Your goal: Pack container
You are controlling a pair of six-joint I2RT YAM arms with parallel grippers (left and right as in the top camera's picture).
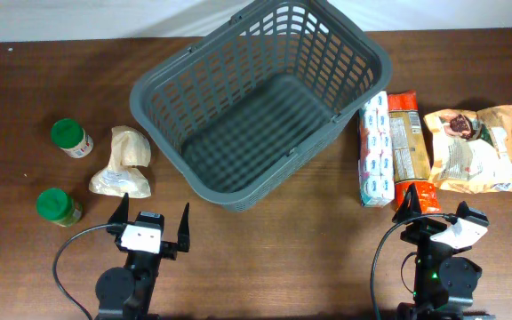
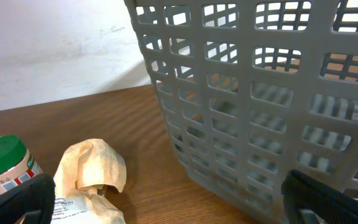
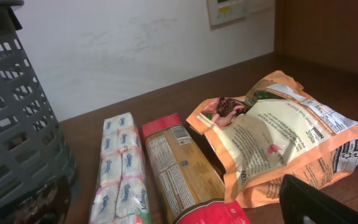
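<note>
The dark grey slotted container [image 1: 260, 102] stands empty at the table's middle back; its lattice wall fills the left wrist view [image 2: 260, 99] and shows at the left of the right wrist view [image 3: 11, 124]. My left gripper [image 1: 151, 228] is open and empty at the front left, just short of a crumpled tan paper bag [image 1: 123, 163], also in the left wrist view [image 2: 89, 177]. My right gripper [image 1: 435, 213] is open and empty at the front right, just short of a red and brown packet [image 1: 410, 151].
Two green-lidded jars [image 1: 70, 137] [image 1: 58, 206] stand at the left. A tissue pack [image 1: 374, 148], the packet [image 3: 179, 168] and an orange snack bag [image 1: 474, 148] lie in a row right of the container. A white wall runs behind the table.
</note>
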